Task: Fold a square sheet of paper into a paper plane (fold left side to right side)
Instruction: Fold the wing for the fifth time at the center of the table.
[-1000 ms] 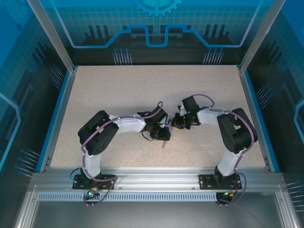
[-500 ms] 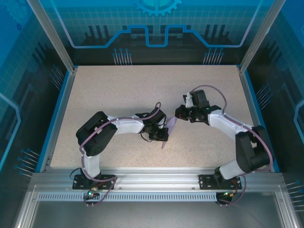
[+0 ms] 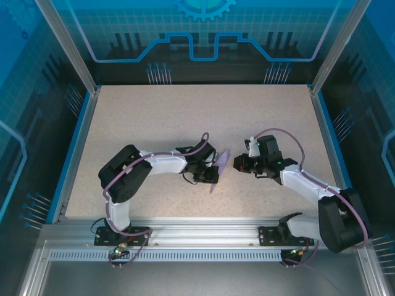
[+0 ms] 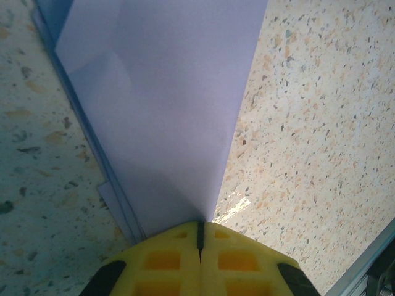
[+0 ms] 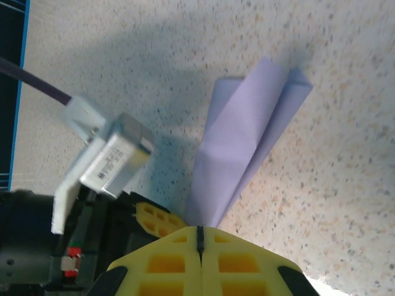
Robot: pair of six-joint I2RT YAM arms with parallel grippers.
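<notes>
Nearest, both arms are bolted to the aluminium rail [image 3: 203,231] at the table's near edge, the left base on the left and the right base on the right. From its base the left arm rises to a bent elbow over the near-left part of the table [image 3: 185,111]. Its forearm runs low and rightward toward the middle, with a purple cable looped along it. The right arm folds more tightly: its elbow sits low by the near-right corner, and its forearm reaches up and leftward, also toward the middle.

The two wrists face each other across a small gap at the centre of the table. The left gripper [image 3: 211,174] has its yellow pads pressed together on the narrow end of the paper plane [image 3: 223,160]. In the left wrist view the lavender sheet rises straight out of the seam between the pads and widens away from them, with creases and layered edges showing on its left side. The right gripper [image 3: 236,164] hovers just beside the plane with its own pads clenched together. They do not touch the paper, though the plane's narrow end drops behind them in the right wrist view. Beyond both grippers the plane's wide end points toward the far side, over bare speckled tabletop.
</notes>
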